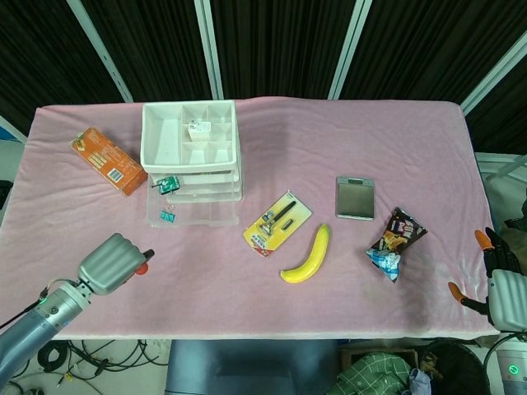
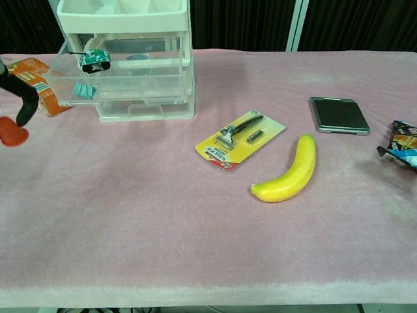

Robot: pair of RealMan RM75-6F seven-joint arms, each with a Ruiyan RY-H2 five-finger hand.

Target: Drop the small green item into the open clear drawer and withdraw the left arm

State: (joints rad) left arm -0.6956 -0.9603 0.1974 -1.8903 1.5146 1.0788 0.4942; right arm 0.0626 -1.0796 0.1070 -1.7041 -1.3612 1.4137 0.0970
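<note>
The small green item [image 1: 169, 183] [image 2: 96, 59] lies inside the pulled-out clear drawer [image 1: 206, 216] [image 2: 140, 88] of the white-topped drawer unit [image 1: 191, 148]. Nothing touches it. My left hand [image 1: 111, 263] hangs over the pink cloth near the front left edge, well clear of the drawer, and holds nothing. In the chest view only its dark finger and orange fingertip [image 2: 13, 129] show at the left edge. My right hand [image 1: 498, 276] sits off the table's front right corner, its orange-tipped fingers spread and empty.
A teal piece [image 1: 167, 216] [image 2: 83, 90] also lies in the clear drawers. An orange box [image 1: 109, 160] sits left of the unit. A razor pack [image 1: 277, 222], a banana [image 1: 307, 257], a grey scale [image 1: 355, 197] and a snack bag [image 1: 394, 242] lie to the right.
</note>
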